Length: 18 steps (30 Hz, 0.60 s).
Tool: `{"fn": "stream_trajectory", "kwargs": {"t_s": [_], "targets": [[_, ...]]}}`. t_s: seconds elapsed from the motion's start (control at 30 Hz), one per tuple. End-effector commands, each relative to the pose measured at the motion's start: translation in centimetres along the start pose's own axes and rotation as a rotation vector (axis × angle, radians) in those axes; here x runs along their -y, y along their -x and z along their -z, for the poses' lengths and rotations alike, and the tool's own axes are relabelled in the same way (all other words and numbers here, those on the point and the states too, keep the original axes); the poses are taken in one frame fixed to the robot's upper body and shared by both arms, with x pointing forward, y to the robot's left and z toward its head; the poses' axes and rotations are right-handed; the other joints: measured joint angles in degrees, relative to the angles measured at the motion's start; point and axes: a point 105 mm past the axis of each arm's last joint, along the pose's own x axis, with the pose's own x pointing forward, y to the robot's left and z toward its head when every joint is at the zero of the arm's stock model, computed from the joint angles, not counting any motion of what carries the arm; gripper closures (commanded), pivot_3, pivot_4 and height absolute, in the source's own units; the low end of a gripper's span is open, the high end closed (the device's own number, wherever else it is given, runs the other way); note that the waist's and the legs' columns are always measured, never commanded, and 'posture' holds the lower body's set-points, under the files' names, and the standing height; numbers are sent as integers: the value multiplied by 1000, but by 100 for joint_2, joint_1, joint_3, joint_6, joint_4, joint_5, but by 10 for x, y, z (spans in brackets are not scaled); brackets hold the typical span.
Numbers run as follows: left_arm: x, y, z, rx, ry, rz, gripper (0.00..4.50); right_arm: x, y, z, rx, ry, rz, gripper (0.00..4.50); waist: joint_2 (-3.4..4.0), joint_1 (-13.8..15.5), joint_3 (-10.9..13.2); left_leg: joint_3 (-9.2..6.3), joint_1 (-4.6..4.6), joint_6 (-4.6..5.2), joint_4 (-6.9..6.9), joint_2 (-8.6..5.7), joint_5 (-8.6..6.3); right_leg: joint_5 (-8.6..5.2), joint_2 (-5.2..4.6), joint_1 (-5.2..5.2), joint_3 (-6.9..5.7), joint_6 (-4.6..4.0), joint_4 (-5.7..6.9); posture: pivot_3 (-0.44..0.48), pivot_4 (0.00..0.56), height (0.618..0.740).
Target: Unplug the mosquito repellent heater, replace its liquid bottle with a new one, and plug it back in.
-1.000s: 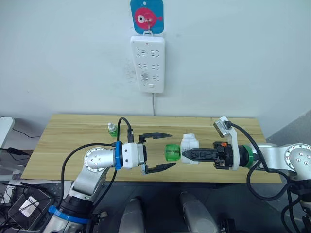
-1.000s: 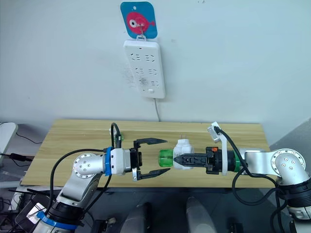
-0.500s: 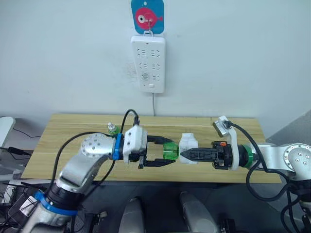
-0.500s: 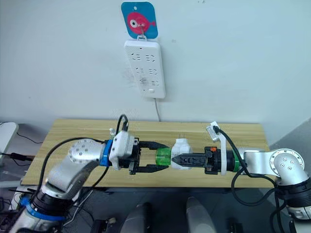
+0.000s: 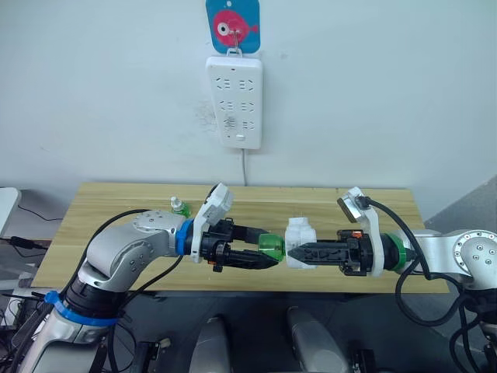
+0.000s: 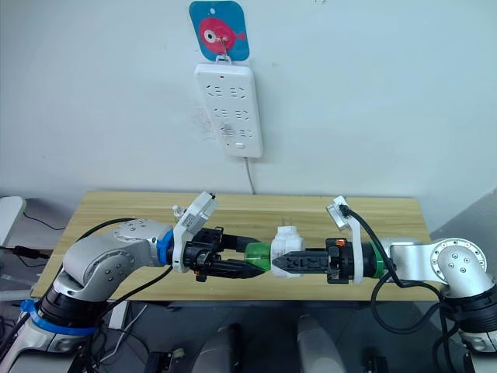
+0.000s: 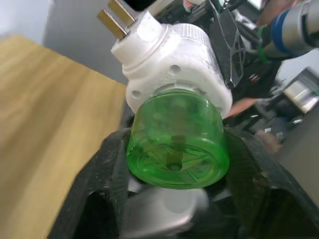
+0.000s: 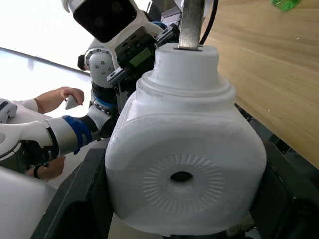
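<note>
My right gripper clamps the mosquito repellent heater, left gripper closed on its liquid bottle; off-axis twisting could slip or spill

Robot test room or lab, not lived-in home. Bare white wall; single plain wooden table against it. White power strip hung on wall from fish-shaped hook, cord dropping behind table. Loose cables at floor level. Right wrist view: second robot and person's hands nearby.
</note>
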Motion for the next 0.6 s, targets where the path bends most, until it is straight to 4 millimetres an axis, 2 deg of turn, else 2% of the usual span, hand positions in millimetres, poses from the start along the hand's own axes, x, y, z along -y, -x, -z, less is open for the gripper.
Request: {"fn": "stream_trajectory", "kwargs": {"t_s": [0.03,0.1,0.17,0.23,0.3,0.43,0.6], "targets": [[-4,12,2,-52,-188,-68,559,-7,2,1,-19,14,-29,1434,0,-1,0,2,0,0,1,0,0,0,0,0,2,0,0,-162,238,736],[-7,13,11,-62,-323,-118,9,-7,3,0,-16,15,-27,1434,0,-3,0,5,1,0,1,0,0,-1,-1,0,5,-2,-2,-163,236,736],[-8,15,17,-52,-398,-155,0,-7,2,-1,-13,17,-26,1435,0,-3,0,11,2,0,-2,1,0,-3,-3,-2,9,-5,-4,-165,235,736],[-1,13,24,-11,-544,-185,0,-6,3,-1,-14,20,-23,1437,0,6,0,10,-4,0,-5,1,0,-3,-5,-8,6,-6,-4,-166,237,736],[4,10,20,70,-686,-233,0,-6,2,-1,-15,23,-23,1437,0,21,0,14,-7,0,-6,1,0,-2,-7,-12,9,-6,-5,-170,239,736],[10,0,15,136,-808,-241,0,-7,1,-1,-13,27,-25,1437,0,89,0,16,-10,0,-5,0,0,-1,-9,-16,9,-6,-1,-170,238,736],[15,-15,14,171,-830,-219,0,-8,0,0,-14,32,-28,1438,-1,123,0,29,-10,0,5,-1,0,1,-9,-15,21,-3,-2,-177,237,736]]}}
